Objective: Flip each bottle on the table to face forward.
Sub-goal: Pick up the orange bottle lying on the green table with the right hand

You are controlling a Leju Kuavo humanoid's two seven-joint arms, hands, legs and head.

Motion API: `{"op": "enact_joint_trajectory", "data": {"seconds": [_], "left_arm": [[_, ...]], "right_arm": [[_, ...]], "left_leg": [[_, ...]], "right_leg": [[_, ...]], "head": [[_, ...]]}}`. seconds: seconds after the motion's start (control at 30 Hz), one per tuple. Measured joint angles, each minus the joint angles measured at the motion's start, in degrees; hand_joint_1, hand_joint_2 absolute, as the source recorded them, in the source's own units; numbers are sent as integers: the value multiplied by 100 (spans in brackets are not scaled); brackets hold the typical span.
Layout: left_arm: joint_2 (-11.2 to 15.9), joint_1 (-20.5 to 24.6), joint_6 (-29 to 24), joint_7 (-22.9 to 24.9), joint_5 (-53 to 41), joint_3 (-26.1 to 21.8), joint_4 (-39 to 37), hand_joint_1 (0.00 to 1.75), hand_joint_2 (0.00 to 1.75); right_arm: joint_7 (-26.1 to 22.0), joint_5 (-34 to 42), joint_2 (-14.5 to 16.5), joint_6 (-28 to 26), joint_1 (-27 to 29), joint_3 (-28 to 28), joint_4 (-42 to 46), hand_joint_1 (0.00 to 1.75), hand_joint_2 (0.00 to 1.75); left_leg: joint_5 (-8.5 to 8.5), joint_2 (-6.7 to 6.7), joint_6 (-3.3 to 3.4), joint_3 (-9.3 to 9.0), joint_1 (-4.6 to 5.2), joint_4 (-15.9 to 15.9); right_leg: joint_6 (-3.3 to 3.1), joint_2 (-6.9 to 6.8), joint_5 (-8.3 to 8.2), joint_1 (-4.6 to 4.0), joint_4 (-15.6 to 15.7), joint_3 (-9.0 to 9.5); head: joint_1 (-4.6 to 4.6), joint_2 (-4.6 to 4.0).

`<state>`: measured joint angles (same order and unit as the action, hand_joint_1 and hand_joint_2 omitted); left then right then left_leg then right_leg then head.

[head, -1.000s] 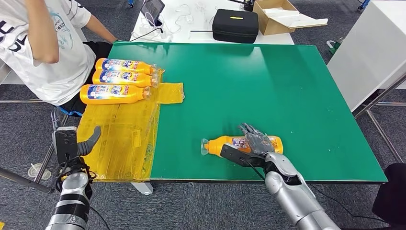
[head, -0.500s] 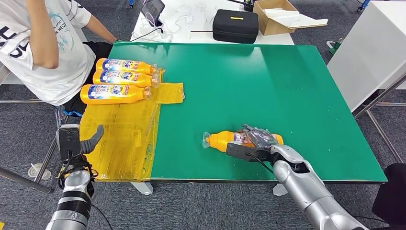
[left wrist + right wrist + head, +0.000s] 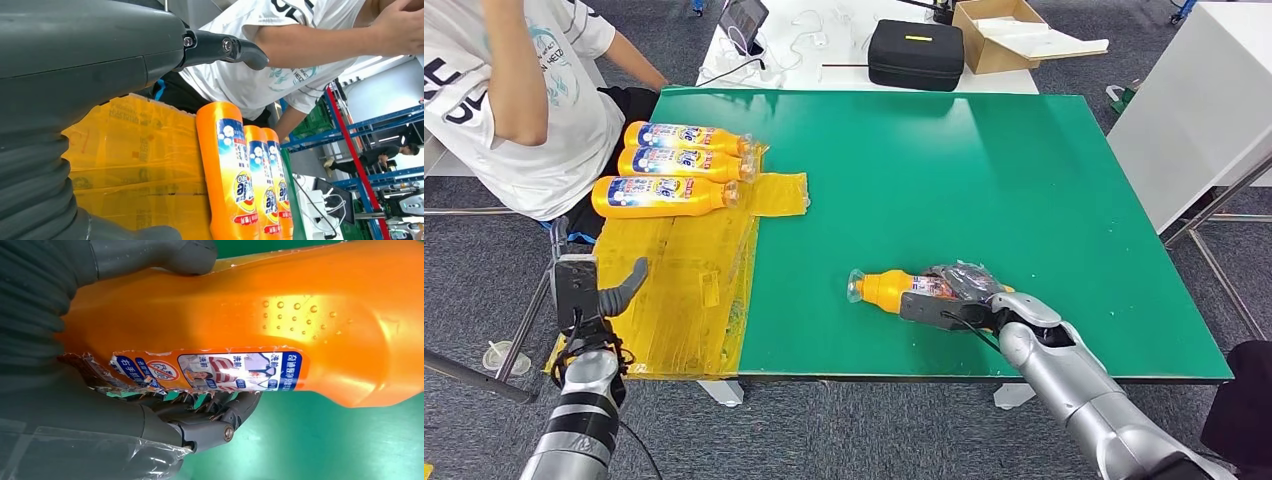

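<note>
The right hand (image 3: 969, 297) is gripping the orange bottle (image 3: 892, 290) lying on the counter (image 3: 984, 170); the left hand (image 3: 594, 292) is holding nothing, fingers seemingly apart.

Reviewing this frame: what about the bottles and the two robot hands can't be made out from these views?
- Held bottle: its base is covered by the right robot hand in the head view.
- Its front label: the right wrist view shows a torn label strip, print too small to read.
- Three bottles on the yellow sheet: cut off by the picture's edge in the left wrist view.
- Left robot hand: fingers hidden behind its housing.
</note>
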<state>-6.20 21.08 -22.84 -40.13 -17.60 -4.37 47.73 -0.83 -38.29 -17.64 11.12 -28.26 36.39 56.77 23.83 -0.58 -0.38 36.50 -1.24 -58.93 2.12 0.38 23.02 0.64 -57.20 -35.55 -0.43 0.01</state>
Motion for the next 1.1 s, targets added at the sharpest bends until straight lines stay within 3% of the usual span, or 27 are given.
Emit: {"op": "enact_joint_trajectory", "data": {"seconds": [0.17,0.3,0.37,0.6,0.83,1.1], "left_arm": [[-30,-4,126,0,25,45,-43,0,175],[-127,-72,606,72,103,46,5,0,175],[-210,-125,892,177,174,57,91,0,175],[-345,-192,1184,337,271,83,275,0,175],[-484,-215,3326,1034,1502,396,481,0,175],[-421,-225,4643,1363,2686,1169,924,0,175]], "right_arm": [[-231,212,178,-1305,398,-148,206,175,175],[-779,26,758,-3037,1013,-729,960,175,175],[-980,-86,1082,-3580,1223,-1054,1460,175,175],[-1199,-135,1547,-3808,1551,-1645,2224,175,175],[-1986,-314,1930,-4994,1718,-2155,2526,175,175],[-2698,-183,2180,-5062,1757,-2604,2169,175,175]], "left_leg": [[0,-1,0,4,0,0],[1,-1,-1,10,-1,2],[1,1,-1,12,-2,3],[0,0,0,19,3,5],[-5,-3,6,21,5,3],[-4,-2,6,22,3,4]], "right_leg": [[0,-1,0,0,-1,2],[0,0,0,-2,-2,-10],[-1,0,1,-2,-2,-17],[0,-1,0,3,-1,-20],[1,-3,-1,7,0,-21],[1,-2,-1,2,-1,-21]], "head": [[1,0],[-3,1],[-4,0],[1,0],[-1,0],[0,-1]]}}
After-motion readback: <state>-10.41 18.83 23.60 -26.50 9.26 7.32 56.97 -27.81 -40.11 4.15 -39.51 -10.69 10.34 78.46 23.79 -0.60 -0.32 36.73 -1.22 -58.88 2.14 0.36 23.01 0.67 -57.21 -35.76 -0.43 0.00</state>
